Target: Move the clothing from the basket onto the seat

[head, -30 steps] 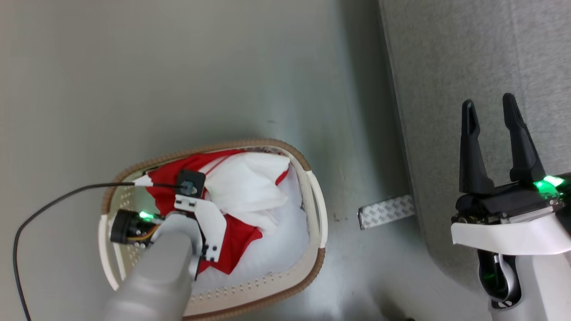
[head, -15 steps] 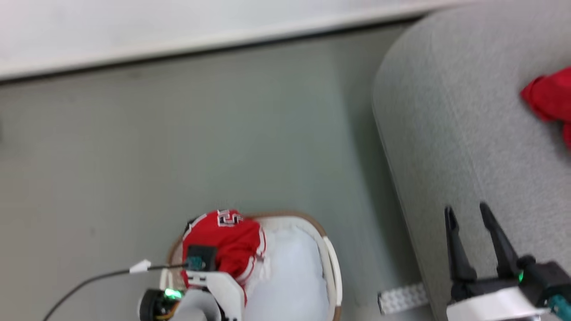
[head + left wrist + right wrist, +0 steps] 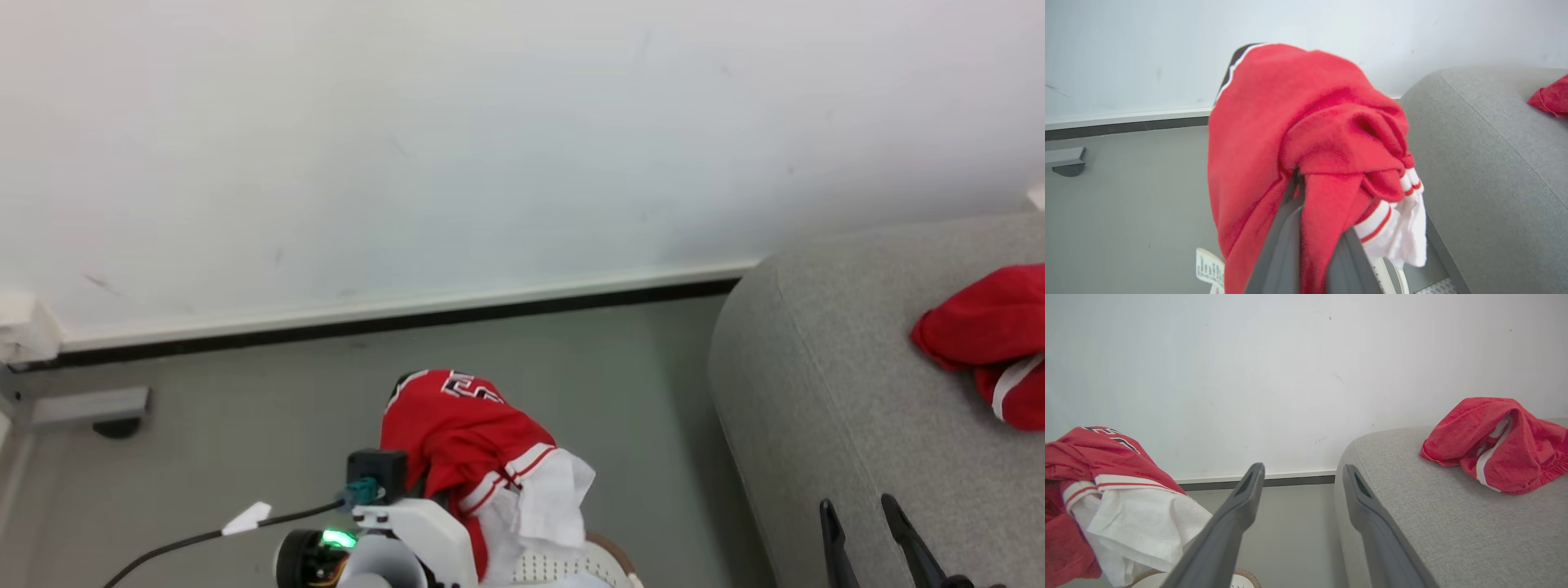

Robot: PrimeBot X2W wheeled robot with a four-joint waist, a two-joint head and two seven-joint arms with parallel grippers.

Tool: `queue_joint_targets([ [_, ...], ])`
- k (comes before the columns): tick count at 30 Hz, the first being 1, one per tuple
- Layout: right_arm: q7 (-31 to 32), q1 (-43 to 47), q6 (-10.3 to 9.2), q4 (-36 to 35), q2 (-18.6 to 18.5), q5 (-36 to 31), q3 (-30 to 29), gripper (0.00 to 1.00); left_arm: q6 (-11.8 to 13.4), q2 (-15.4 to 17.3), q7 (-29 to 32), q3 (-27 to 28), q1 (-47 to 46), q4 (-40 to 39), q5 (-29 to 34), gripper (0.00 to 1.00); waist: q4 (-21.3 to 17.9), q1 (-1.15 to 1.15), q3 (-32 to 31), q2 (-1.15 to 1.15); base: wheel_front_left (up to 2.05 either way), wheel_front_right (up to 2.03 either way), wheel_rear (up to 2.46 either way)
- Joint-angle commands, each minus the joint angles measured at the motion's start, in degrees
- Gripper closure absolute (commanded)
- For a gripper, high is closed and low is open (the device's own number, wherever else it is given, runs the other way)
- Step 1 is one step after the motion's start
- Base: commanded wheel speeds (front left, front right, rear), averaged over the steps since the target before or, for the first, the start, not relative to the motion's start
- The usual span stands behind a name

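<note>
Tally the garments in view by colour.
Red: 2, the lettered garment held up and the red garment on the seat.
Total: 2.

lettering on red garment (creased), illegible

A red lettered garment with white parts hangs bunched; the basket sits below. Another red garment lies crumpled on the grey seat.

garment on seat | seat right of basket | clothing bundle above basket
</note>
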Motion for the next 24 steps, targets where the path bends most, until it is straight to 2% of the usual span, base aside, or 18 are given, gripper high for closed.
queue_joint_targets([
  [1,-0.2,1.5,-0.15,-0.1,-0.2,-0.7,-0.1,0.0,1.1,1.2,0.6,0.8,1.6,-3.8,-0.5,1.0,1.0,0.03,-3.1,0.0,0.0,0.0,0.0],
  [9,-0.2,4.1,-0.15,-0.3,-0.2,-1.4,-0.1,0.0,6.1,6.7,4.8,3.3,4.7,-19.0,-0.3,1.0,0.5,0.03,-5.8,0.0,0.0,0.0,0.0],
  [17,-0.2,4.3,-0.15,-0.6,-0.2,-1.9,0.5,0.0,8.5,11.8,7.2,6.4,4.6,-26.3,-0.3,1.0,-0.3,0.03,-6.3,0.0,0.0,0.0,0.0],
  [24,-0.2,2.4,-0.15,-2.5,-0.2,-4.0,3.6,0.0,9.2,13.3,9.2,5.9,4.0,-29.7,0.5,1.0,-0.4,0.03,-5.6,0.0,0.0,0.0,0.0],
])
